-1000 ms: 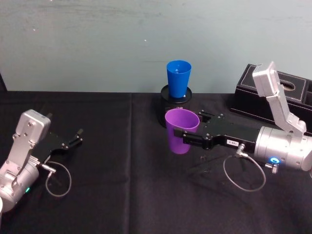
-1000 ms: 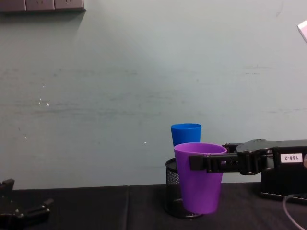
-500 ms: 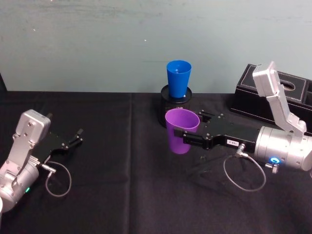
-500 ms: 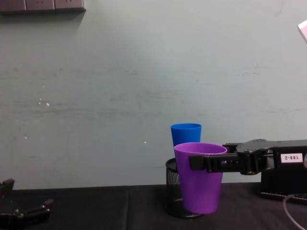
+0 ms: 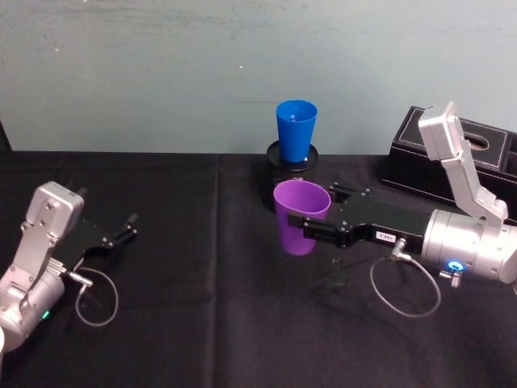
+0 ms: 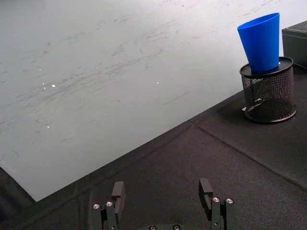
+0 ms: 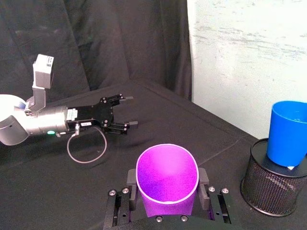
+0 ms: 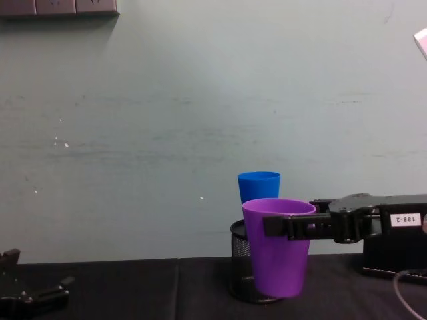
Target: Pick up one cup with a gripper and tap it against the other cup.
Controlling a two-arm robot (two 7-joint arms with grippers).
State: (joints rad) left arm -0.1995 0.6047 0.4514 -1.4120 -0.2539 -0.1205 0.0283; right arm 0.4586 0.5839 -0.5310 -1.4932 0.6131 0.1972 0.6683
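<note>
Pickup stage is reading as complete: the right pincer (image 5: 317,220) is pinching the purple cup (image 5: 297,212) just below its rim, holding it upright and, judging by the chest view, clear of the table (image 5: 202,315). The blue cup (image 5: 296,129) is standing on the upturned black mesh pen holder (image 5: 275,182), just beyond the purple cup, and the two are sitting apart (the right wrist view is showing a plain gap). The tap itself is remaining outstanding. The left pincer (image 5: 123,229) is idling spread and empty at the table's left side.
</note>
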